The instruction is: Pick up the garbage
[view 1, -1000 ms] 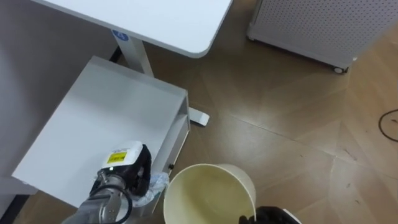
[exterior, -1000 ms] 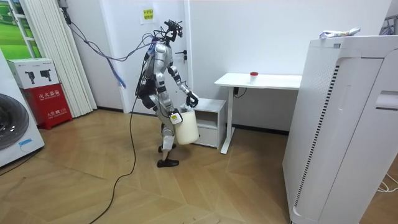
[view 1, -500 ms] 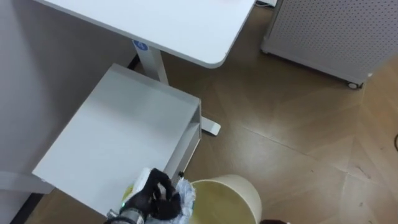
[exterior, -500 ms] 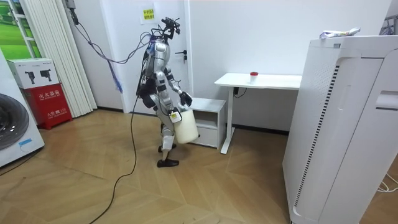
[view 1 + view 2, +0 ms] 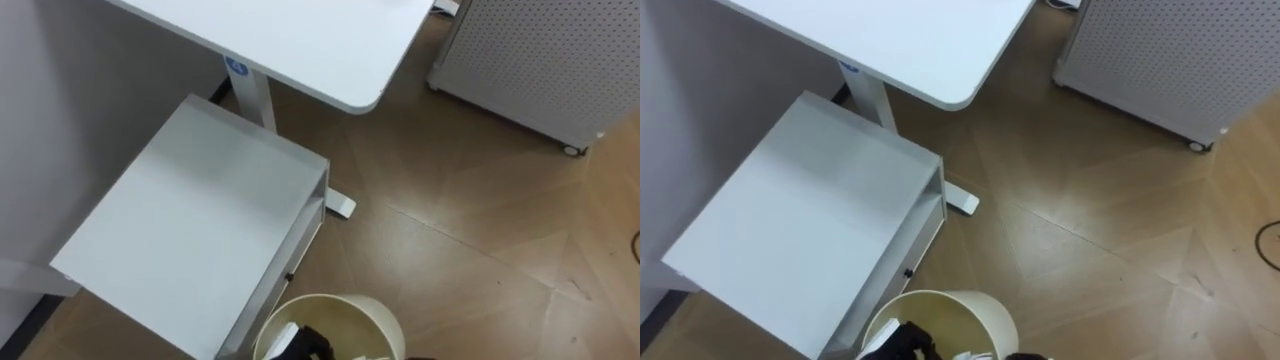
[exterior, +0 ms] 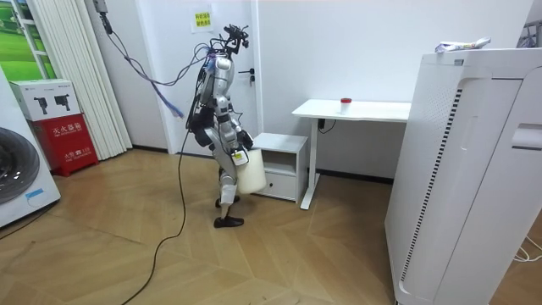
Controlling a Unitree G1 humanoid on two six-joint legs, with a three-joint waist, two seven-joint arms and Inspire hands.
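Here we stand at the low cabinet point(image 5: 190, 220) beside the white counter point(image 5: 300, 40), and we judge the drop step in hand. The left hand point(image 5: 312, 340) is down inside the cream waste bin point(image 5: 350, 315); whether its fingers grip anything we cannot tell. Next, release and lift clear. The garbage point(image 5: 975, 354), a white crumpled scrap, is inside the bin.

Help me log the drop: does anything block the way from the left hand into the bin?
Nothing visible does. The left hand sits inside the rim of the cream bin, with a white scrap at its fingers, gripped or not we cannot tell. The white cabinet stands beside the bin, not across its opening.
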